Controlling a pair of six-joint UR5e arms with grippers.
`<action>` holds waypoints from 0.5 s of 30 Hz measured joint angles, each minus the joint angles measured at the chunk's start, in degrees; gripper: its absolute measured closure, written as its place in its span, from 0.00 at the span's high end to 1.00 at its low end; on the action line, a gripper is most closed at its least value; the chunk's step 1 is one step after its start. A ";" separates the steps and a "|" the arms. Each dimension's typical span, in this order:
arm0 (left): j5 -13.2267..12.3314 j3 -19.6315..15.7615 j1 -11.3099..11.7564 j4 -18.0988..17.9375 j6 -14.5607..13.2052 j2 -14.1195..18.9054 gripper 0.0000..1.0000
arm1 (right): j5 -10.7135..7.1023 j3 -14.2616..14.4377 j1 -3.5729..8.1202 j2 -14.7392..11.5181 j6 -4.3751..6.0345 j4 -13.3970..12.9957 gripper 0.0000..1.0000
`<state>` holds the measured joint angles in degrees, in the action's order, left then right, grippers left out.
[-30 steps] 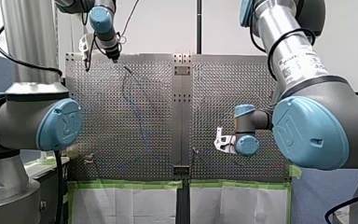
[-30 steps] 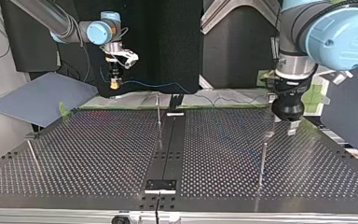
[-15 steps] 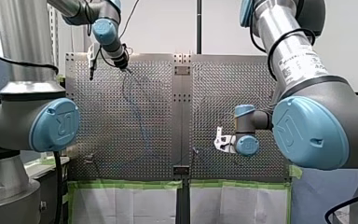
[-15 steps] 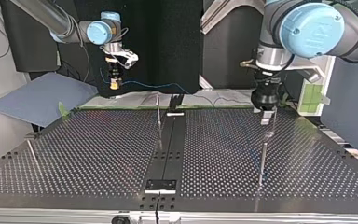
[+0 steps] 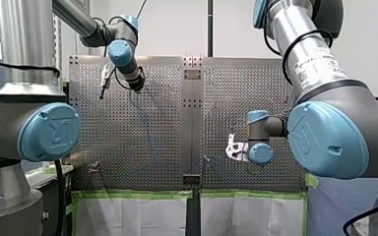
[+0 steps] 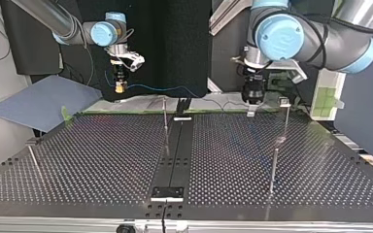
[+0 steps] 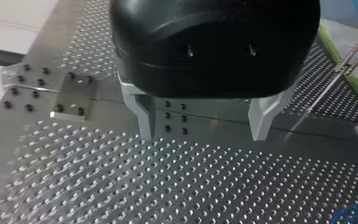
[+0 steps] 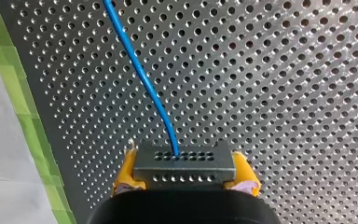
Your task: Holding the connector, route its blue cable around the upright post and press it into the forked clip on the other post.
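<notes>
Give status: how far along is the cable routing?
Done: my right pincer grips the connector. In hand: my left pincer, open and empty, hovers over the table. Left: blue cable shows no wrap round the upright post; forked clip is bare.

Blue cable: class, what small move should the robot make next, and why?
Probably lower my open, empty left gripper toward the blue cable to take it: my right gripper is shut on the connector, and the forked clip holds nothing.
</notes>
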<state>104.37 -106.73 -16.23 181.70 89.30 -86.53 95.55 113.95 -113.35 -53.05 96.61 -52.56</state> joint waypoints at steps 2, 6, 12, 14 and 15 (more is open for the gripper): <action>0.87 0.33 -0.87 -0.86 -0.85 -0.86 1.00 | 0.00 -0.01 -0.06 0.00 -0.02 0.00 0.16; 2.96 1.96 -2.97 -2.95 -2.95 -2.95 1.00 | -0.01 0.00 -0.13 0.00 -0.11 -0.08 0.16; 5.98 4.91 -5.99 -5.99 -5.97 -5.97 1.00 | 0.00 0.00 -0.22 0.08 -0.21 -0.24 0.16; 6.48 5.76 -6.83 -6.82 -6.84 -6.84 1.00 | 0.00 -0.01 -0.23 0.08 -0.23 -0.25 0.16; 6.48 6.33 -7.25 -7.41 -7.39 -7.40 1.00 | 0.00 -0.01 -0.23 0.08 -0.24 -0.27 0.16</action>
<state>110.84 -100.40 -23.48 174.29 81.91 -93.93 95.55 113.94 -113.58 -52.97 96.37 -52.83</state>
